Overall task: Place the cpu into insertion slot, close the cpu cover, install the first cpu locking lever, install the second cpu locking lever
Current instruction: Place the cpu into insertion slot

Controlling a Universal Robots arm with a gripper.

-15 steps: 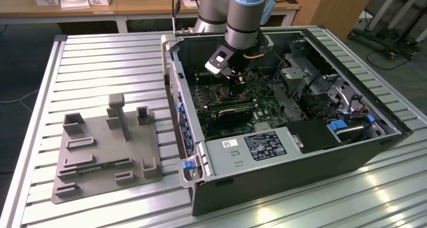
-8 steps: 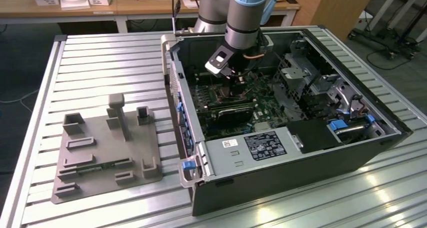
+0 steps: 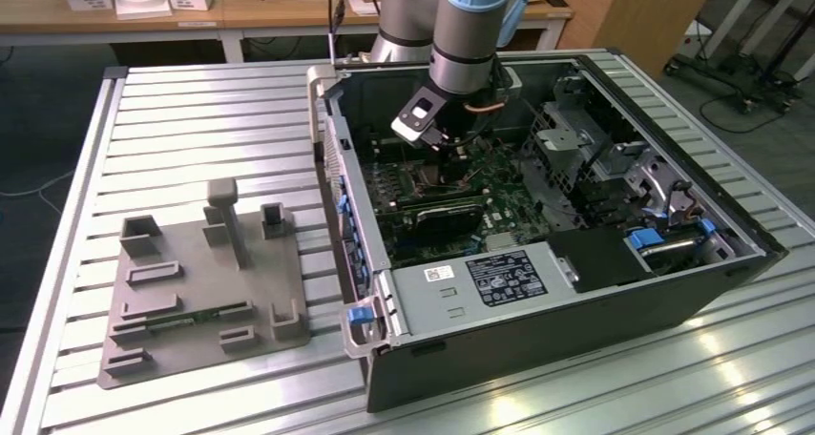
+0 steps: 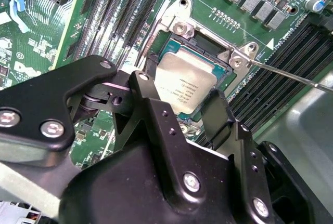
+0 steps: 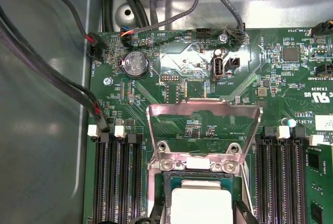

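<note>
Hovering over the slatted desk (image 3: 191, 101), the arm (image 3: 465, 34) is reaching down into the open computer case (image 3: 574, 344) and working right above the green circuit board (image 5: 171, 63). In the first wrist view the cpu cover (image 5: 204, 110) is standing swung back off the socket, its window open, so the closing step is not yet done. The end effector (image 4: 182, 91) is straddling the cpu (image 4: 184, 81), which is lying inside the insertion slot (image 4: 205, 41) and looking level with the socket frame; whether the end effector is pinching the chip or standing clear of it, I cannot tell. A thin locking lever (image 4: 291, 76) is jutting out free beside the socket. Judging from this, the seating is what is being settled, and doing it well is looking like a matter of keeping the chip flat, holding its edges square to the frame, adding no sideways drag across the pin field, and staying clear of the raised cover.
</note>
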